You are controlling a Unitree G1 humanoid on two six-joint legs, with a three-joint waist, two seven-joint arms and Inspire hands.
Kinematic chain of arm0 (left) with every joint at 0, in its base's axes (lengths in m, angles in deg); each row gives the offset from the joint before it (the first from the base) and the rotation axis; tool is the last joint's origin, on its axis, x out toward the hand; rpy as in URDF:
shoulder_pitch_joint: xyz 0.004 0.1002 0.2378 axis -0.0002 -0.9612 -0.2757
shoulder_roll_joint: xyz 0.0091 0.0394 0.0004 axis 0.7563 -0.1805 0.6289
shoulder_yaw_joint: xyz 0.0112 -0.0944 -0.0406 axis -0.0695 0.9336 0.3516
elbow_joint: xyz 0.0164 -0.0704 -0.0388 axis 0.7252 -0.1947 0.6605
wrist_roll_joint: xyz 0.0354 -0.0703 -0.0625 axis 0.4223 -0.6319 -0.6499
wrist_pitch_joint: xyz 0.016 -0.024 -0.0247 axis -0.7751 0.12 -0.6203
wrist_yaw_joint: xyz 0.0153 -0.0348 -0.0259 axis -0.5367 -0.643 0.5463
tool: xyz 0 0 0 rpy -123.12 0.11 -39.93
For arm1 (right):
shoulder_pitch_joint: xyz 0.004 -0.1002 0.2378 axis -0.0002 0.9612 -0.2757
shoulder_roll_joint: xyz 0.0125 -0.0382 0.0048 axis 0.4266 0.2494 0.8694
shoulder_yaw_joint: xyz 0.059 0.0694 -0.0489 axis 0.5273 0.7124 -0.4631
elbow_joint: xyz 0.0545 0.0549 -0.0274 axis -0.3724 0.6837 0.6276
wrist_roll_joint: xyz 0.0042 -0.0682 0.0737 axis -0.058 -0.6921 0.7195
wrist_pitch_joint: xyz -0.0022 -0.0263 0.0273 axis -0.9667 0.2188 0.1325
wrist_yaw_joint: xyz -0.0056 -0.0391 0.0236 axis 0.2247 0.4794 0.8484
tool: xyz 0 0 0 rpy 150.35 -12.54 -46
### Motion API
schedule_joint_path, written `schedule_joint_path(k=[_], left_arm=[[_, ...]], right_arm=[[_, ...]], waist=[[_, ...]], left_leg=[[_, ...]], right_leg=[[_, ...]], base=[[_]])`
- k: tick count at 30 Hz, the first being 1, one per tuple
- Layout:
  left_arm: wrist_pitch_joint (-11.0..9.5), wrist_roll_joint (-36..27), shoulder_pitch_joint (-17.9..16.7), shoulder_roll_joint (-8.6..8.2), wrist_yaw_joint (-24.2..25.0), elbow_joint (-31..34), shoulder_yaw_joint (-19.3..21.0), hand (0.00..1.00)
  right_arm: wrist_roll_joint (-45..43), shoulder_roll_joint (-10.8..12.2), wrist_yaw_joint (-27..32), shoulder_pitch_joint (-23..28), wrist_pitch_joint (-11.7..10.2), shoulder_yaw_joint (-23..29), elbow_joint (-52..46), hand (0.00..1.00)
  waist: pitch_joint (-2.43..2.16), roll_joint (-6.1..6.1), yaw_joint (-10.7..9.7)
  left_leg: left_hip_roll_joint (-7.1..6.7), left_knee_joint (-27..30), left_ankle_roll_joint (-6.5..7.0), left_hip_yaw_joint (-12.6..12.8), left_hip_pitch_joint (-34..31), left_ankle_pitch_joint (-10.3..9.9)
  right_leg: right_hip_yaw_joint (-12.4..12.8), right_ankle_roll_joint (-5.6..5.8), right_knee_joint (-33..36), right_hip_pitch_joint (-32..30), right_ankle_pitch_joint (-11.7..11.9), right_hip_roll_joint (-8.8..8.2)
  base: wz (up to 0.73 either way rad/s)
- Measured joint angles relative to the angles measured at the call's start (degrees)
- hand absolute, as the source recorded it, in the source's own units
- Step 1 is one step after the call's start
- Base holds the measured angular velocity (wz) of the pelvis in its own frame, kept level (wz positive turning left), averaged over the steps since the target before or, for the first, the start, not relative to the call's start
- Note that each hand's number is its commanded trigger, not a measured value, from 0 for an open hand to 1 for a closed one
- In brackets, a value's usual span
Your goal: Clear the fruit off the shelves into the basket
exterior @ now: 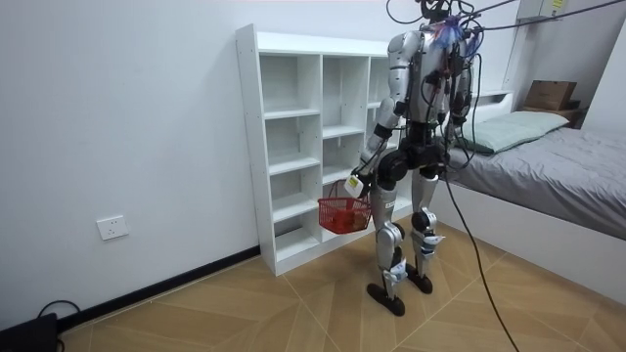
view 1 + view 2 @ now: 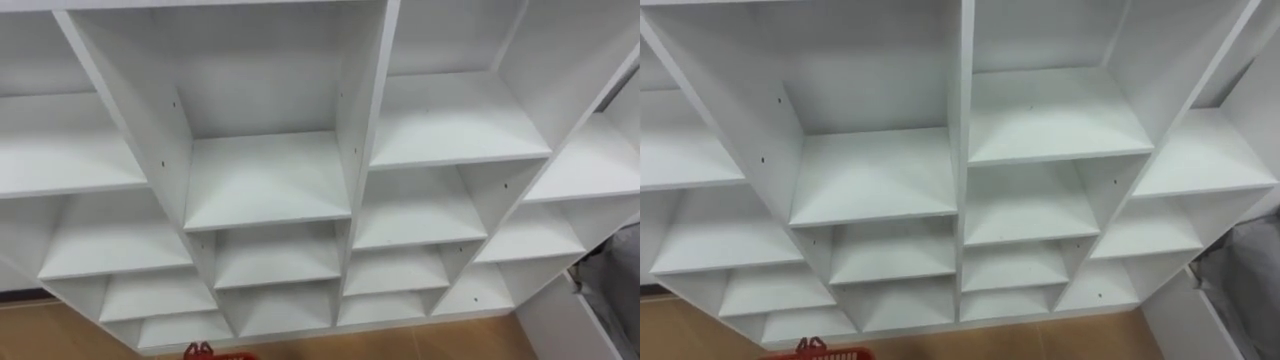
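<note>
- White closet (image 2: 265, 180) (open shelf compartments) is faced at close range by the standing robot.
- Red basket (image 1: 344, 215) is carried low, just before the closet.
- Fingers of the left hand (image 1: 355, 184) are curled round the basket handle.

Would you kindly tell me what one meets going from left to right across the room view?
Wall socket → white closet → red basket → bed
</note>
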Motion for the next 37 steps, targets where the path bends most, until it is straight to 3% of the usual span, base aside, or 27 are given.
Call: schedule_joint_path(k=[4, 9, 18, 28, 37], left_arm=[[0.56, 1.06, 0.32, -0.02, -1.23, -0.20, 0.31, 1.00], [1.26, 2.18, 0.32, 0.04, -2.19, -0.20, 0.36, 1.00], [1.34, 5.99, 0.81, 0.04, -2.35, -0.23, 0.89, 1.00], [1.57, 6.09, 1.04, 0.00, -2.29, -0.29, 0.82, 1.00], [2.26, 7.61, 1.24, 0.00, -2.77, -0.30, 0.73, 1.00]], right_arm=[[2.01, 0.18, 0.02, 0.00, 1.06, 0.34, 0.24, 0.00], [2.57, 0.38, 0.01, -0.09, 1.02, 1.18, 0.56, 0.00], [3.17, 0.41, 0.05, 0.01, 0.90, 2.37, 0.64, 0.00], [3.29, 0.31, -0.46, -0.10, 0.91, 3.96, 1.47, 0.00], [3.30, 0.35, -0.51, -0.27, 1.04, 4.57, 2.12, 0.00]], waist=[[-0.01, 0.09, -0.27], [-0.02, 0.52, -1.36], [-0.06, 1.16, -1.66], [-0.03, 1.91, -1.66], [0.26, 1.48, -1.75]], left_leg=[[0.00, -0.02, 0.00, -0.03, 0.01, 0.00], [0.02, -0.14, -0.10, 0.19, 0.00, -0.09], [0.06, -0.33, -0.16, 0.41, -0.01, -0.16], [0.05, -0.32, -0.16, 0.75, -0.01, -0.15], [0.04, -0.16, -0.15, 0.75, 0.02, -0.14]], right_leg=[[0.27, 0.00, -0.01, -0.02, -0.01, 0.07], [0.61, 0.03, -0.05, -0.11, -0.03, 0.22], [1.00, 0.02, -0.02, -0.25, -0.03, 0.36], [1.06, 0.03, -0.05, -0.25, -0.03, 0.31], [1.12, 0.05, -0.10, -0.27, -0.05, 0.19]], base=[[0.00], [-0.01], [-0.01], [0.00], [0.00]])
